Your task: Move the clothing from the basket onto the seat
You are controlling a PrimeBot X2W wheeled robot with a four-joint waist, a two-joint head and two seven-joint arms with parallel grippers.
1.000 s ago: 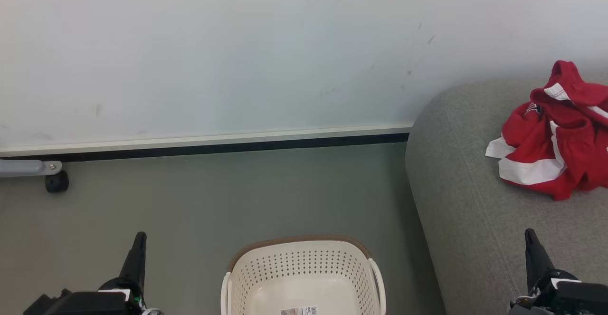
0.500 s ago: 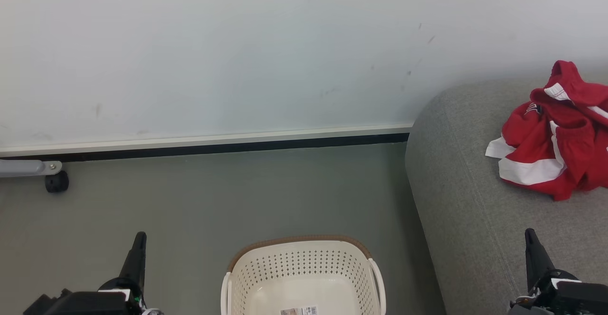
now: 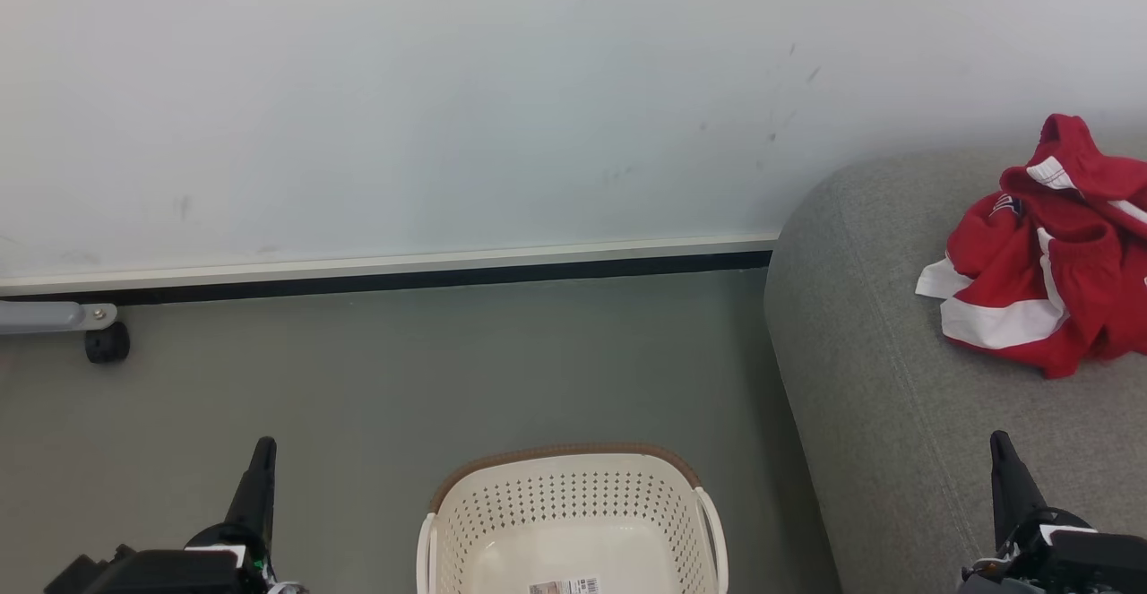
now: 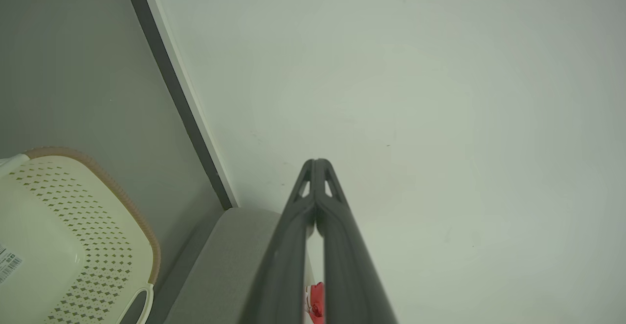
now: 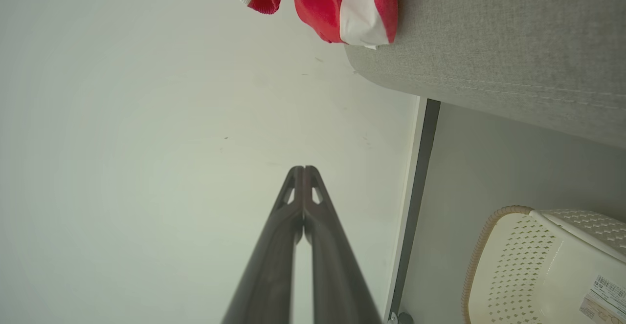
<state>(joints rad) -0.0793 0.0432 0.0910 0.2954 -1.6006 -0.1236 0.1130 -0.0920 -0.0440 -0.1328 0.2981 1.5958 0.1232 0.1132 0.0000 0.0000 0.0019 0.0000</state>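
Observation:
The red and white clothing point(image 3: 1048, 280) lies crumpled on the grey seat point(image 3: 878, 397) at the right; the right wrist view shows the clothing point(image 5: 337, 1) on the seat point(image 5: 513, 35) too. On the floor at the bottom centre stands the cream basket point(image 3: 573, 486), holding nothing but a label on its bottom. My left gripper point(image 3: 263, 451) is shut at the lower left, left of the basket. My right gripper point(image 3: 999, 444) is shut over the seat's front part, well below the clothing. Both tips meet with nothing between them in the wrist views point(image 4: 317, 163) point(image 5: 303, 170).
A white wall with a dark baseboard point(image 3: 385, 279) runs behind the grey floor. A grey bar with a black caster wheel point(image 3: 106, 343) sticks in at the far left. Open floor lies between the basket and the wall.

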